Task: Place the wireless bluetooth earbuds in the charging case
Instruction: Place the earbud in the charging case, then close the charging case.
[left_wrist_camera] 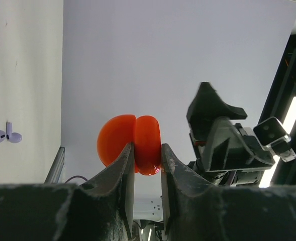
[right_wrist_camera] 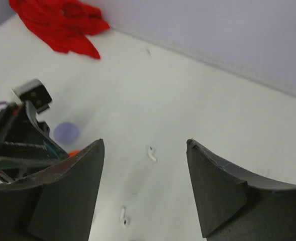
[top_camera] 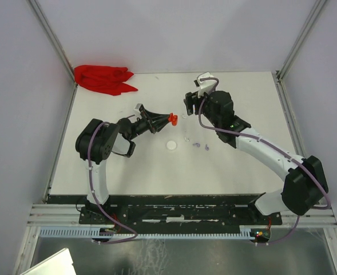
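Observation:
My left gripper (top_camera: 167, 119) is shut on a red-orange round charging case (left_wrist_camera: 135, 140), held off the table with its two halves slightly parted. It also shows in the top view (top_camera: 172, 118). My right gripper (right_wrist_camera: 144, 142) is open and empty, hovering above two whitish earbuds (right_wrist_camera: 151, 154) (right_wrist_camera: 123, 217) that lie on the table. In the top view it (top_camera: 189, 105) is just right of the case. Two purple earbuds (top_camera: 201, 145) lie near the table's middle, also in the left wrist view (left_wrist_camera: 4, 135). I cannot make out any red earbuds.
A white round disc (top_camera: 171, 145) lies on the table (top_camera: 242, 166) in front of the case. A purple disc (right_wrist_camera: 66, 132) lies beside the left gripper. A red cloth (top_camera: 102, 78) is bunched at the far left corner. Walls enclose three sides.

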Robot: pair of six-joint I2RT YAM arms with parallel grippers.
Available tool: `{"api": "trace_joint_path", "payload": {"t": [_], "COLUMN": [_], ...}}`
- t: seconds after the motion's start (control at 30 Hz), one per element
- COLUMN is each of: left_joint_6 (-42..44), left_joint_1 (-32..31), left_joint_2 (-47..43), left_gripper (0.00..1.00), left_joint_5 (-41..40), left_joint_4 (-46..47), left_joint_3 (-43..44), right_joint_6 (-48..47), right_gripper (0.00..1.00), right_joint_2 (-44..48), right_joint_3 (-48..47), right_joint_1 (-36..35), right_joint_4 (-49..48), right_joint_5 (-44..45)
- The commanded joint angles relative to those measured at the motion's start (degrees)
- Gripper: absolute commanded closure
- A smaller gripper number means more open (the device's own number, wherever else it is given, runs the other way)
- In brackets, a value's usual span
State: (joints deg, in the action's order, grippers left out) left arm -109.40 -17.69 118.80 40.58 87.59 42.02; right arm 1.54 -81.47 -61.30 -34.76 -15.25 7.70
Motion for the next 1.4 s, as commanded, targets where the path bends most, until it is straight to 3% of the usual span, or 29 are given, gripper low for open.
{"api": "trace_joint_path", "payload": {"t": [0.0, 0.2, 0.47, 0.6, 0.77, 1.0, 1.37], "left_joint_6": [3.08, 6.10, 7.54, 6.52, 2.24, -6.45, -5.95], "left_joint_1": [0.80, 3.83, 4.77, 4.58, 3.74, -0.20, -4.75], "left_joint_2": [-0.02, -2.14, -3.12, -3.11, -2.87, -0.82, -3.89], "left_gripper": [0.97, 0.97, 0.97, 0.97, 0.97, 0.97, 0.97], "left_joint_5": [0.33, 3.15, 6.62, 4.65, -4.56, -16.78, -22.53], "left_joint_4": [11.54, 11.47, 11.49, 11.48, 11.50, 9.66, -1.89], "left_joint_3": [0.64, -1.66, -2.20, -2.71, -5.35, -3.96, -1.01], "right_joint_6": [4.47, 6.48, 8.91, 11.26, 17.12, 12.83, 4.65], "right_gripper": [0.25, 0.24, 0.24, 0.24, 0.25, 0.24, 0.21], "right_joint_2": [-2.97, -10.95, -15.17, -16.59, -15.49, -14.19, -16.97], "right_joint_3": [-3.72, -9.59, -11.32, -11.27, -4.79, 4.31, 17.02], "right_joint_1": [0.01, 0.57, 0.53, 0.55, 0.10, -3.72, -4.96], "right_joint_4": [25.29, 35.48, 34.86, 32.20, 18.87, 2.69, -34.16], "right_joint_5": [6.89, 5.09, -1.66, -3.60, -5.80, -0.46, 0.26]}}
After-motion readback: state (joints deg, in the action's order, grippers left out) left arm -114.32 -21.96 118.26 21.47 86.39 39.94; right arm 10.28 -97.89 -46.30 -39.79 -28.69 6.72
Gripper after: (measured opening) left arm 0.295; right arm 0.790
